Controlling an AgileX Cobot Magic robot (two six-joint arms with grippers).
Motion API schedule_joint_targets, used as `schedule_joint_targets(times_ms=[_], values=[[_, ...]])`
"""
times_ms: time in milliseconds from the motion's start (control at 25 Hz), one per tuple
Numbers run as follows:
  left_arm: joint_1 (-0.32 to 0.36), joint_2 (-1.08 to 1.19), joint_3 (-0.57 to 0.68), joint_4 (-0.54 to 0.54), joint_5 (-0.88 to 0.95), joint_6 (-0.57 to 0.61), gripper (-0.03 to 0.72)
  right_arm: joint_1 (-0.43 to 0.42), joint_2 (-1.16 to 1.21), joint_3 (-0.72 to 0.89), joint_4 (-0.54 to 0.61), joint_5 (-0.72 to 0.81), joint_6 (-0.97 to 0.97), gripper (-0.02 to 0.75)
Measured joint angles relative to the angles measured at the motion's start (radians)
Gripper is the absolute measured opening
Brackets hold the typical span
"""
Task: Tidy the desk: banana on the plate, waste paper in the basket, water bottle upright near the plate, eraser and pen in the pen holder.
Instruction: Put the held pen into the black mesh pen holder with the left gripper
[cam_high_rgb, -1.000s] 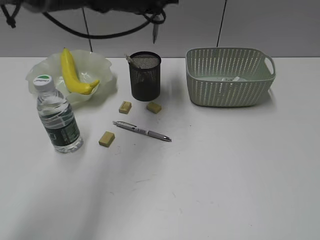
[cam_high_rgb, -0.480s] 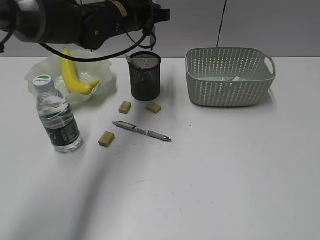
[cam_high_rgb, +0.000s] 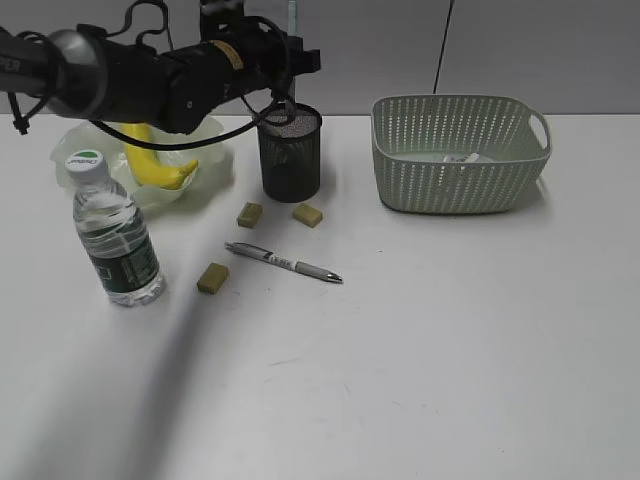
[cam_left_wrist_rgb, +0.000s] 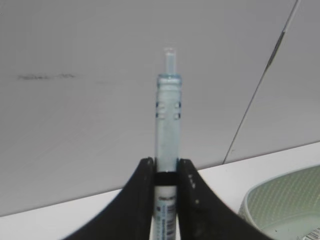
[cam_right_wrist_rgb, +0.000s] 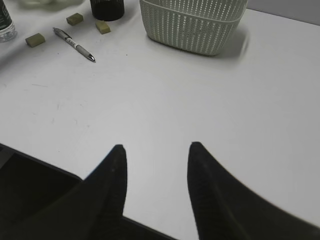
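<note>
My left gripper (cam_high_rgb: 287, 58) is shut on a pale blue pen (cam_high_rgb: 293, 14) and holds it upright just above the black mesh pen holder (cam_high_rgb: 291, 160); the left wrist view shows the pen (cam_left_wrist_rgb: 167, 110) clamped between the jaws (cam_left_wrist_rgb: 166, 167). A silver pen (cam_high_rgb: 285, 263) lies on the desk (cam_high_rgb: 420, 350). Three tan erasers (cam_high_rgb: 250, 214) (cam_high_rgb: 308, 214) (cam_high_rgb: 213, 277) lie near it. The banana (cam_high_rgb: 155, 168) lies in the wavy green plate (cam_high_rgb: 208, 165), partly hidden by my arm. The water bottle (cam_high_rgb: 115, 235) stands upright. The waste paper (cam_high_rgb: 460, 157) is in the basket (cam_high_rgb: 460, 165). My right gripper (cam_right_wrist_rgb: 156, 150) is open and empty.
The right wrist view shows the basket (cam_right_wrist_rgb: 192, 25), the silver pen (cam_right_wrist_rgb: 74, 44), the erasers (cam_right_wrist_rgb: 35, 40) and the pen holder (cam_right_wrist_rgb: 107, 7) far ahead, across bare desk (cam_right_wrist_rgb: 190, 100). A grey wall stands behind the desk. The basket rim (cam_left_wrist_rgb: 285, 200) shows in the left wrist view.
My left arm has come down from the top edge, over the plate, carrying the blue pen down toward the pen holder. Nothing on the desk has moved.
</note>
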Motion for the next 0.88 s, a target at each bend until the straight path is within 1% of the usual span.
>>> schedule_joint_targets(times_ms=[200,280,320,400,520,600,720,880], values=[[0.000,0.036,0.000,0.000,-0.003,0.000,0.090,0.000,0.000,0.000,0.000,-0.001,0.000,0.331],[0.000,0.047,0.000,0.000,0.003,0.000,0.102,0.000,0.000,0.000,0.000,-0.001,0.000,0.331],[0.000,0.050,0.000,0.001,0.007,0.000,0.123,0.000,0.000,0.000,0.000,-0.001,0.000,0.331],[0.000,0.051,0.000,0.002,0.014,0.000,0.200,0.000,0.000,0.000,0.000,-0.001,0.000,0.331],[0.000,0.051,0.000,0.003,0.013,0.000,0.380,0.000,0.000,0.000,0.000,-0.001,0.000,0.331],[0.000,0.051,0.000,0.003,0.014,0.000,0.451,0.000,0.000,0.000,0.000,-0.001,0.000,0.331],[-0.002,0.035,0.001,0.003,0.028,0.000,0.486,0.000,0.000,0.000,0.000,-0.001,0.000,0.331],[-0.008,-0.053,0.002,0.004,0.095,0.000,0.495,0.000,0.000,0.000,0.000,-0.001,0.000,0.331]])
